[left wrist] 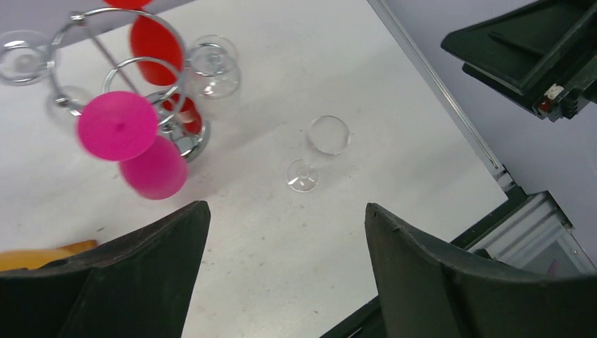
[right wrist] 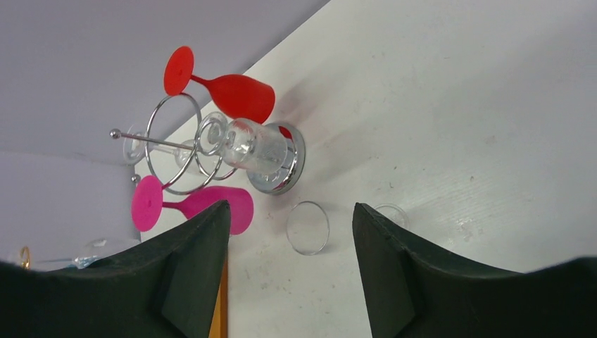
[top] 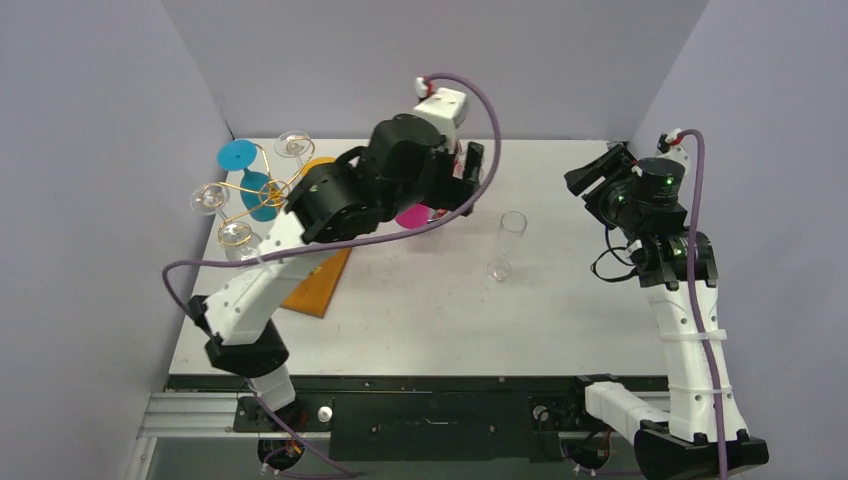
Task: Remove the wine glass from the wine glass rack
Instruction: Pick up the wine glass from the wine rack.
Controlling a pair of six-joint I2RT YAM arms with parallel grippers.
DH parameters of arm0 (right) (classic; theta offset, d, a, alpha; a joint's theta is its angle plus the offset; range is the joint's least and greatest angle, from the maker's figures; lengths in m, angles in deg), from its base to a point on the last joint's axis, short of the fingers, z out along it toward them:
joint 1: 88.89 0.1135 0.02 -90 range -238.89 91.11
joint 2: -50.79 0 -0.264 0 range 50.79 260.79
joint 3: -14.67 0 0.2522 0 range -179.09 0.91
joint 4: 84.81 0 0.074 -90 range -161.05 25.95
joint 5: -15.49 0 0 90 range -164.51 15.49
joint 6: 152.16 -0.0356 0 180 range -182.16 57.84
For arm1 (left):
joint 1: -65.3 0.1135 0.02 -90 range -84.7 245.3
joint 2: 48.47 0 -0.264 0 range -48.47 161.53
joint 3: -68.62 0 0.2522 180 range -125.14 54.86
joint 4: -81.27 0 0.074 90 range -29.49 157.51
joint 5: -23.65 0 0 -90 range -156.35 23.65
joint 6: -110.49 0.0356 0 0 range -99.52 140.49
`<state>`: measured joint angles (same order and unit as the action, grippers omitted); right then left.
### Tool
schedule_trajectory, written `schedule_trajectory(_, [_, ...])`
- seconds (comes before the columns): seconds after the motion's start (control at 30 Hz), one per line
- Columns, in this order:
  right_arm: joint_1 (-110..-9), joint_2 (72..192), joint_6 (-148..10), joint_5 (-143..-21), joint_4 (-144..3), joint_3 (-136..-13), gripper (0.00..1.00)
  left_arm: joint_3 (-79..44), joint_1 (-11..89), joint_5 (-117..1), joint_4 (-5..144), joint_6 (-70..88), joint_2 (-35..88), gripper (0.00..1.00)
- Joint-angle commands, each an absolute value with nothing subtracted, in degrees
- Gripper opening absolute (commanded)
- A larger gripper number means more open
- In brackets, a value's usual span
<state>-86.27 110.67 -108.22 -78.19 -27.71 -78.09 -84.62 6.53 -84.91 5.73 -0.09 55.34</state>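
1 clear wine glass (top: 505,245) stands upright on the table (top: 420,320), well apart from the chrome rack (right wrist: 184,144); removal appears complete. Left gripper (left wrist: 286,210) and right gripper (right wrist: 290,208): fingers apart, empty.

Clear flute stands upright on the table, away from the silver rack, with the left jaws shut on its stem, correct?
No. The left gripper has its jaws open and empty, apart from the clear flute, as the left wrist view shows. The flute does stand upright on the table, away from the silver rack.
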Motion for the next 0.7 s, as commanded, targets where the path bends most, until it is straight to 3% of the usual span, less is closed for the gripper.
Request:
schedule_trajectory(0.0, [-82.14,110.84,-108.42,-75.59,-29.85,-81.10,0.61,-78.25,8.31,-94.96,2.86,-3.21,43.73,0.78])
schedule_trajectory(0.37, [-65.14,114.75,-109.56,-70.03,-31.39,-87.04,0.63,-62.54,15.44,-105.27,-7.79,-14.56,21.19,0.78])
schedule_trajectory(0.67, [-54.96,119.25,-110.76,-68.17,-33.43,-88.75,0.63,-57.57,19.83,-113.98,-21.81,-23.30,12.68,0.78])
